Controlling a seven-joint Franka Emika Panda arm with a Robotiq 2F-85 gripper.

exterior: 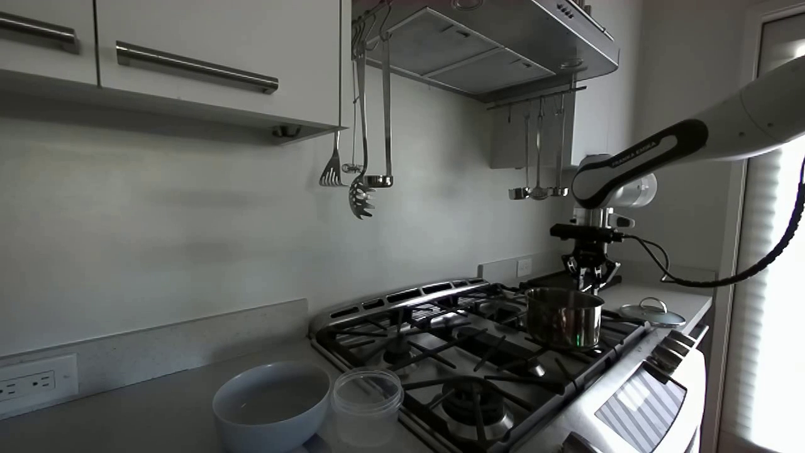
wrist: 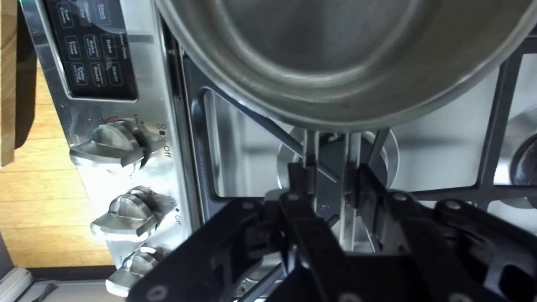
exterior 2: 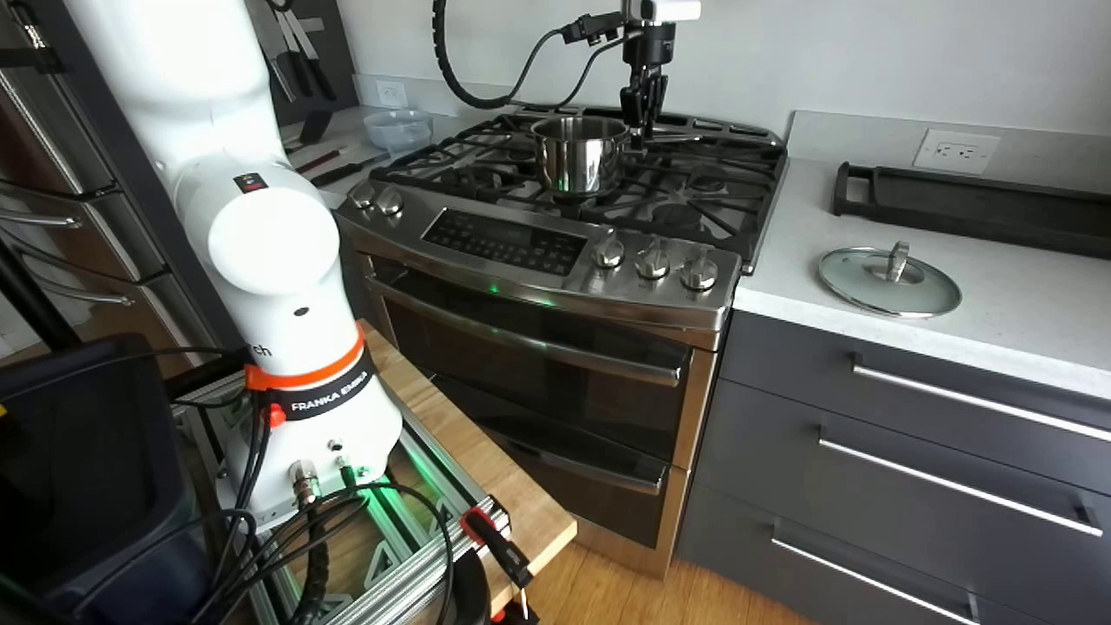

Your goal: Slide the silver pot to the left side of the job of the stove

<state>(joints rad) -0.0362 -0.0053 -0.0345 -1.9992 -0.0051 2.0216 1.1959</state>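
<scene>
Pot (exterior 2: 580, 162), silver and straight-walled, is carried upright on the grates (wrist: 201, 147) of the stove (exterior 2: 560, 297), near the front edge and roughly midway across its width; the left side has not yet been reached. Only bare metal is seen inside it in the wrist view, so a modest weight may be expected. The wall is judged stiff and not easily harmed, but polished enough to be slippery under a pinch. A surer hold is offered by the handle (wrist: 311, 147), whose two metal rods are pointed toward the stove's right side. These rods seem to be clamped by the gripper (wrist: 329, 178), with its fingers (wrist: 296, 179) set against their outer sides; how tightly cannot be told. As the pot is held from one side only, swivelling or tipping should be guarded against, and its base could be caught on the grate bars, so a slow, level push is called for. A burner (wrist: 331, 153) is overhung by the handle. Farther out, a glass lid (exterior 2: 855, 276) is laid on the right-hand counter (exterior 2: 790, 234), well apart, while a white bowl (exterior: 272, 406) and a clear container (exterior: 366, 415) are set beside the stove's left end.
</scene>
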